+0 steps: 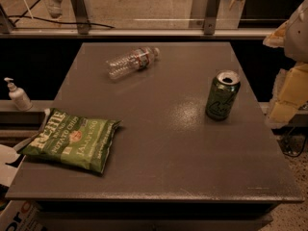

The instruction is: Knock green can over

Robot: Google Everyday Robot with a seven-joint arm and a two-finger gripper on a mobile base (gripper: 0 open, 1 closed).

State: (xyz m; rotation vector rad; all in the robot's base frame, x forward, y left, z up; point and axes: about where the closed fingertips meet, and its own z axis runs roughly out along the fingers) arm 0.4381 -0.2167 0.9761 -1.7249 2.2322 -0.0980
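Observation:
The green can (pixel 222 96) stands upright on the right side of the grey table (pixel 163 148). It is dark green with dark script lettering and a silver top with a pull tab. My gripper (pixel 288 94) shows as pale white and yellowish parts at the frame's right edge, beyond the table's right edge. It is well to the right of the can and is not touching it.
A flat green potato chip bag (pixel 72 139) lies at the table's front left. A clear plastic bottle (pixel 132 61) lies on its side at the back. A pump dispenser (pixel 18 95) stands on a ledge to the left. A rail with glass runs behind the table.

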